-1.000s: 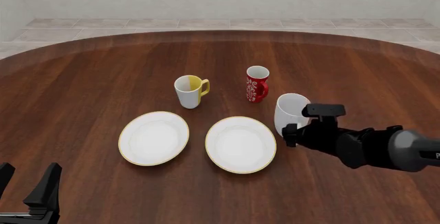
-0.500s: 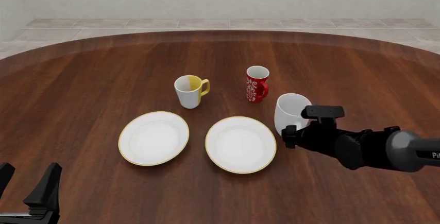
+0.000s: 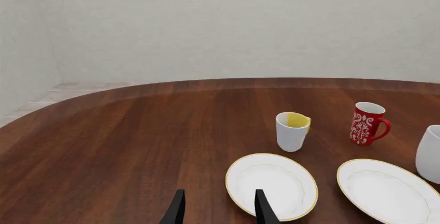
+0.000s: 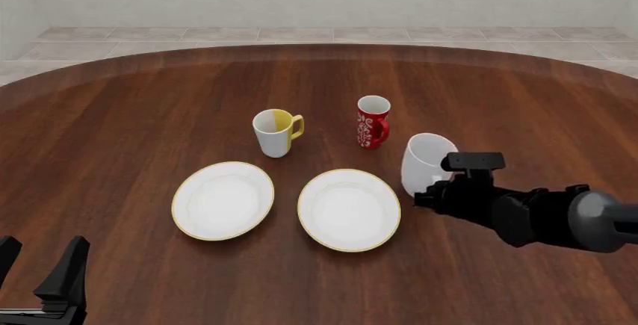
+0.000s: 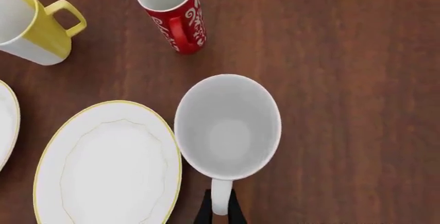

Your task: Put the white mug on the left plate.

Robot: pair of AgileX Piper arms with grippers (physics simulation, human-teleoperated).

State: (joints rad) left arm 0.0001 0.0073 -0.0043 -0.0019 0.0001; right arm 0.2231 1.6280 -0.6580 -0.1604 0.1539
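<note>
The white mug (image 4: 426, 157) is just right of the right plate, in front of the red mug. In the right wrist view I look down into the white mug (image 5: 227, 126). My right gripper (image 5: 220, 209) is shut on its loop handle (image 5: 220, 195). In the front view the right gripper (image 4: 435, 193) is against the mug's near side. I cannot tell whether the mug touches the table. The left plate (image 4: 223, 199) is empty and also shows in the left wrist view (image 3: 271, 185). My left gripper (image 4: 38, 269) is open and empty at the front left, well short of that plate.
The look-alike right plate (image 4: 349, 209) lies between the left plate and the white mug. A small white mug with yellow handle (image 4: 274, 132) stands behind the plates. A red patterned mug (image 4: 373, 122) stands just behind the white mug.
The white mug and the right gripper have shifted slightly to the right. The left arm has not moved.
</note>
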